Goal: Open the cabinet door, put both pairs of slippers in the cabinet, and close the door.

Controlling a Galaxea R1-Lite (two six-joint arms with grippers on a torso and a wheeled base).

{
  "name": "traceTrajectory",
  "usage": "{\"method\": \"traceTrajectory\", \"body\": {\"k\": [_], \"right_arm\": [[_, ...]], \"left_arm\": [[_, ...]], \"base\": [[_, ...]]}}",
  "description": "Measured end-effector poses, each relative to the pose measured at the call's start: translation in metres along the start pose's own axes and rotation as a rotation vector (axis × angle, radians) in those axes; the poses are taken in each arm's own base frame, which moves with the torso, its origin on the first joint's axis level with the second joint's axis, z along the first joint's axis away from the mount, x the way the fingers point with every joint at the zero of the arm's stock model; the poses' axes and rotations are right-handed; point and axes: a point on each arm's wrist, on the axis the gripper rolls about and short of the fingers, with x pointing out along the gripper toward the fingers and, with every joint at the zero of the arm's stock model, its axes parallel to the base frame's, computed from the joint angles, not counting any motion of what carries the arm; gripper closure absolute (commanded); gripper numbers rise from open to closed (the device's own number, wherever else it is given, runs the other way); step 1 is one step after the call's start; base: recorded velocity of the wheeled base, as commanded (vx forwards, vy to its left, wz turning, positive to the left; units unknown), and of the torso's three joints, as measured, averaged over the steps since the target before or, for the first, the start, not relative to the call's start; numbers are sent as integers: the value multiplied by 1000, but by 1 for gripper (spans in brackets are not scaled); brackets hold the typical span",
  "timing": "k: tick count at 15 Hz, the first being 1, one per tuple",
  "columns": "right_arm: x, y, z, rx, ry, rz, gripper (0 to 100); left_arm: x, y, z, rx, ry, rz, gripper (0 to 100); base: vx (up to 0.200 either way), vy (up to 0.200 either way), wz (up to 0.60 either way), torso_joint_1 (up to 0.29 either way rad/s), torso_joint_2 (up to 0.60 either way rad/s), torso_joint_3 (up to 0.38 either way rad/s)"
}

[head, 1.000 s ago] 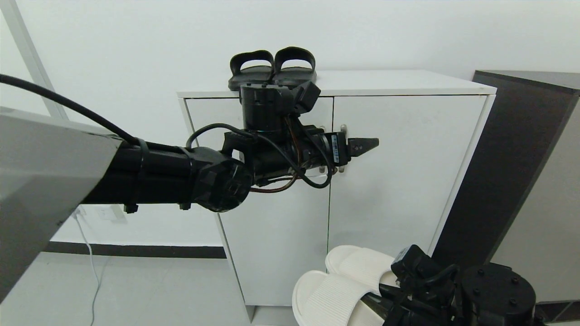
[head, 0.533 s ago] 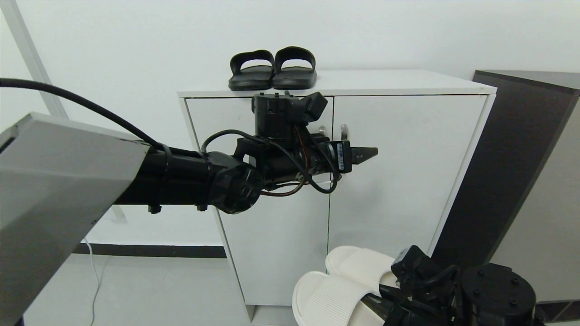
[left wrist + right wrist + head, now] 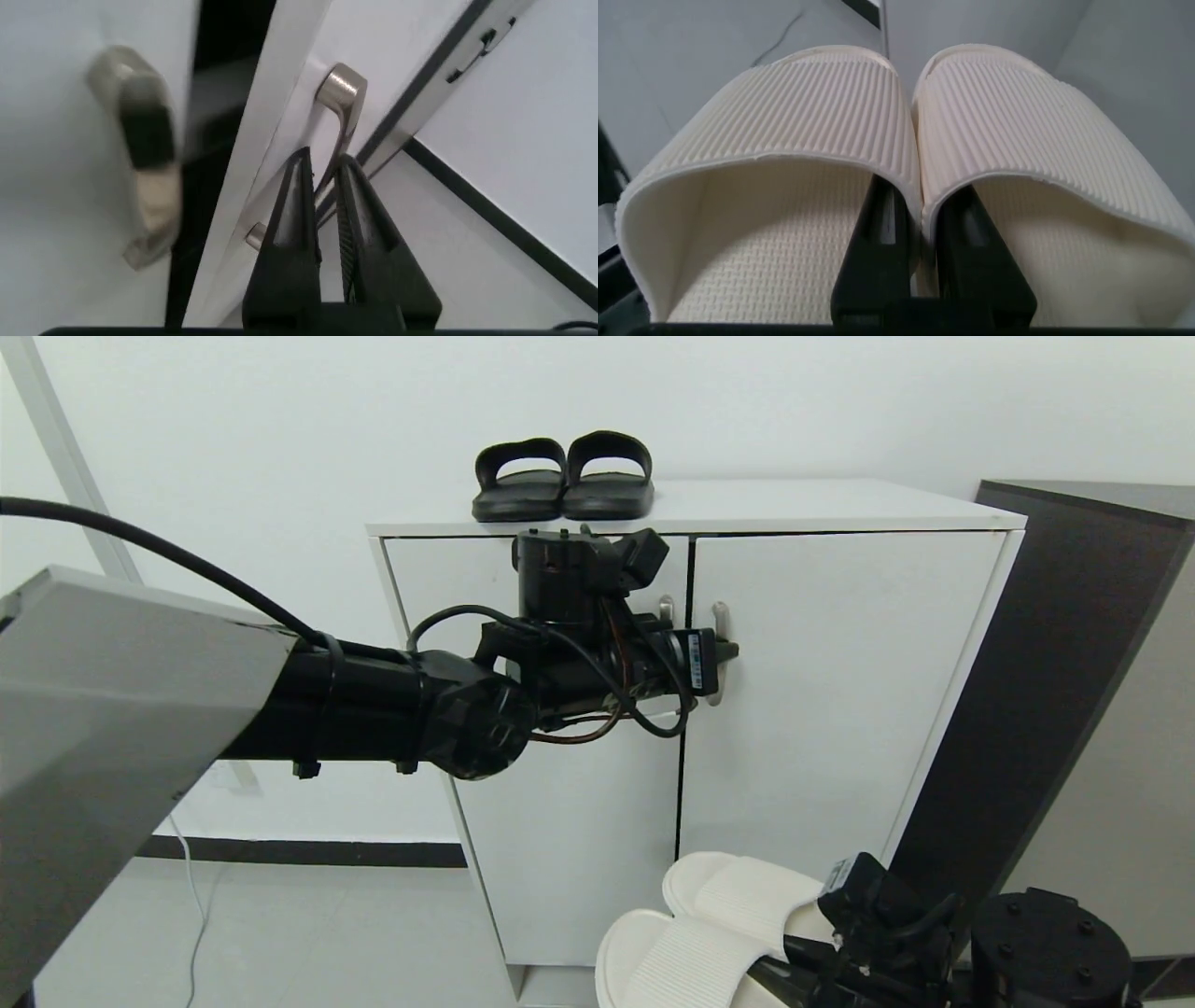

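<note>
A white two-door cabinet (image 3: pixel 840 709) stands against the wall. On its top lies a pair of black slippers (image 3: pixel 562 478). My left gripper (image 3: pixel 726 651) is at the right door's metal handle (image 3: pixel 719 612). In the left wrist view its fingers (image 3: pixel 299 201) are shut around that handle (image 3: pixel 340 91), and a dark gap shows beside the door. The other door's handle (image 3: pixel 142 154) is across the gap. My right gripper (image 3: pixel 826 933) is low in front of the cabinet, shut (image 3: pixel 920 201) on the inner edges of a pair of white ribbed slippers (image 3: pixel 822 121) (image 3: pixel 709 915).
A tall dark grey panel (image 3: pixel 1055 691) stands right beside the cabinet on the right. A white cable (image 3: pixel 191 915) hangs down to the grey floor at the left. Open floor lies left of the cabinet.
My left gripper pulled back from in front of the right door onto its handle and shut on it. The gap between the doors has widened a little. The white slippers sank slightly.
</note>
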Motion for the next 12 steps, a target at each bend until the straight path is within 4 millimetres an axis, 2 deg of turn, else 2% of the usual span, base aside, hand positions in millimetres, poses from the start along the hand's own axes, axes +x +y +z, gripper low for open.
{"method": "traceTrajectory", "body": {"k": [3,8,12], "right_arm": [[-8,3,-5,-3,-1,71,100],[-14,8,-10,-10,17,111,100],[-14,13,-11,-16,19,131,100]], "left_arm": [[-9,-11,-3,1,15,-17,100],[-33,-42,-11,10,26,-78,100],[-48,-50,-11,12,23,-63,100]], "base": [[0,0,0,0,0,0],[0,0,0,0,0,0],[0,0,0,0,0,0]]}}
